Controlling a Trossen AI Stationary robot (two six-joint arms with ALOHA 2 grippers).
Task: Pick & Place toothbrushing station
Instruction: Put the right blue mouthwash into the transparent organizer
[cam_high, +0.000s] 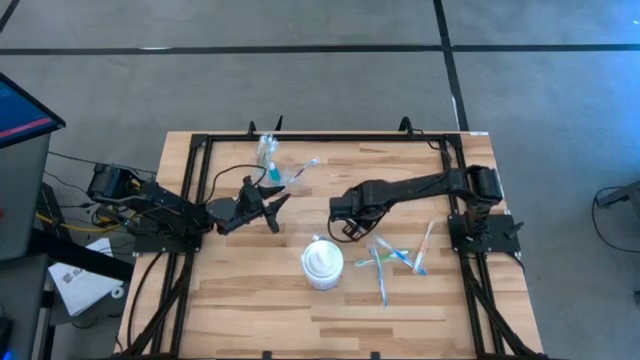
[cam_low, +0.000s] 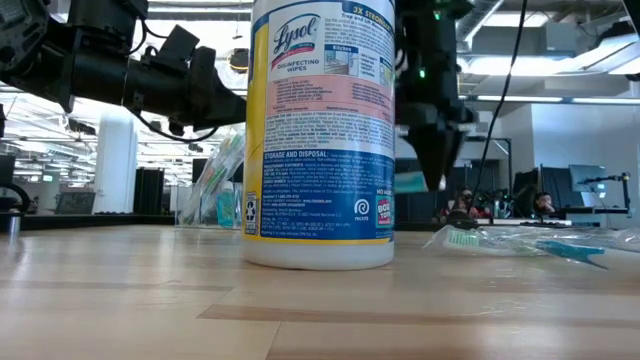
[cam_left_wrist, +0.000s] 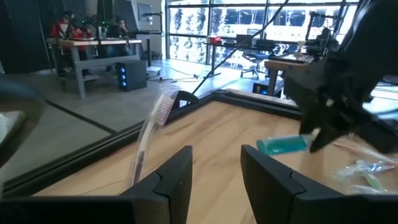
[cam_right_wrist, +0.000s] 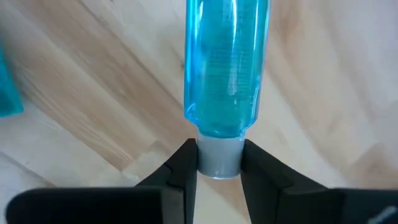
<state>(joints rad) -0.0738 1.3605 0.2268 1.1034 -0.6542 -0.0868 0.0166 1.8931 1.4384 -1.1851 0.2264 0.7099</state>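
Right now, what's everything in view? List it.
white round wipes tub with printed label: 1, white, table middle, front of both arms
translucent blue tube with pale cap: 1, blue, held over the table centre
thin wrapped toothbrushes: several, exact count unclear, green, blue and pink, loose on the table's right side
clear plastic cup: at least 1, clear, back left
pink wrapped toothbrush: 1, beside the cup
wooden table: 1, light wood, black frame
people: seated far in the room
left claw: open, empty, near the cup
right claw: shut on the tube's cap
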